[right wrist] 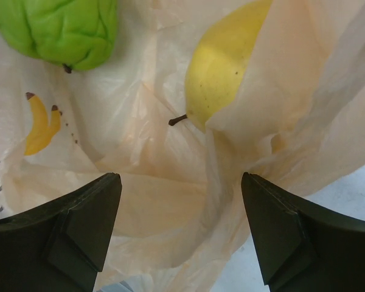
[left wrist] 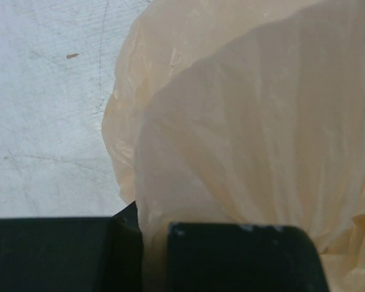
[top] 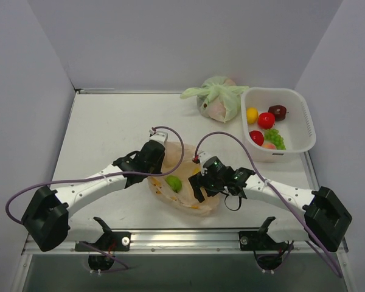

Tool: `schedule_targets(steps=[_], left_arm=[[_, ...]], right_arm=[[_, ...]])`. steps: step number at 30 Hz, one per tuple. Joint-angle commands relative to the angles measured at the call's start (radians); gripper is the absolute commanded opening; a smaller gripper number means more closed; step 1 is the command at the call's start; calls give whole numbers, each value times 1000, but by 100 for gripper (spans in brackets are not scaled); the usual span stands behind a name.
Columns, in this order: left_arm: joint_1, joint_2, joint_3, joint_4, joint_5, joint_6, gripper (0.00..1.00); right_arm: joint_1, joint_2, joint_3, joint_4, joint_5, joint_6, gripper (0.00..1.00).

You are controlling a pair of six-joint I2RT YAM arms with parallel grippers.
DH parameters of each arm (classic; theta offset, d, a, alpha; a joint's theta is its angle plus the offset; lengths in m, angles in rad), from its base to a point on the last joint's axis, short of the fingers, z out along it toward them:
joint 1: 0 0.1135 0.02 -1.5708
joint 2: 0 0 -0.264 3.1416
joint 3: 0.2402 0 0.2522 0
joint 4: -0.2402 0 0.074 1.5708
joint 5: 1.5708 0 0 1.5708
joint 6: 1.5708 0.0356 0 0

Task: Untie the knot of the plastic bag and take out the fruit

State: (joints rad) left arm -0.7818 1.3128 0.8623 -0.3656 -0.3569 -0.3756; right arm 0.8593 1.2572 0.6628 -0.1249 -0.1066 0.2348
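The peach-orange plastic bag [top: 181, 201] lies crumpled near the table's front middle, between my two arms. My left gripper [top: 153, 173] is shut on a fold of its film [left wrist: 255, 121], which is pinched between the black fingers [left wrist: 231, 255]. My right gripper [right wrist: 181, 188] hovers open over the bag's right side [top: 201, 190], loose film lying between its fingers without being pinched. Inside the bag are a lumpy green fruit [right wrist: 61, 30] [top: 173, 183] and a yellow pear-like fruit [right wrist: 228, 61], half under a flap. The knot is out of view.
A white basket [top: 304, 121] at the right back holds a yellow fruit [top: 251, 115], red ones [top: 266, 120] and green grapes [top: 274, 137]. A tied pale green bag [top: 218, 97] sits beside it near the back wall.
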Motion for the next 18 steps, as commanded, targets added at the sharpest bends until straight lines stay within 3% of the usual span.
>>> schedule_targets(steps=[1, 9, 18], left_arm=[[6, -43, -12, -22, 48, -69, 0], [7, -105, -80, -36, 73, -186, 0], [4, -224, -293, 99, 44, -342, 0]], right_arm=[[12, 42, 4, -22, 77, 40, 80], [87, 51, 17, -4, 182, 27, 80], [130, -67, 41, 68, 197, 14, 81]])
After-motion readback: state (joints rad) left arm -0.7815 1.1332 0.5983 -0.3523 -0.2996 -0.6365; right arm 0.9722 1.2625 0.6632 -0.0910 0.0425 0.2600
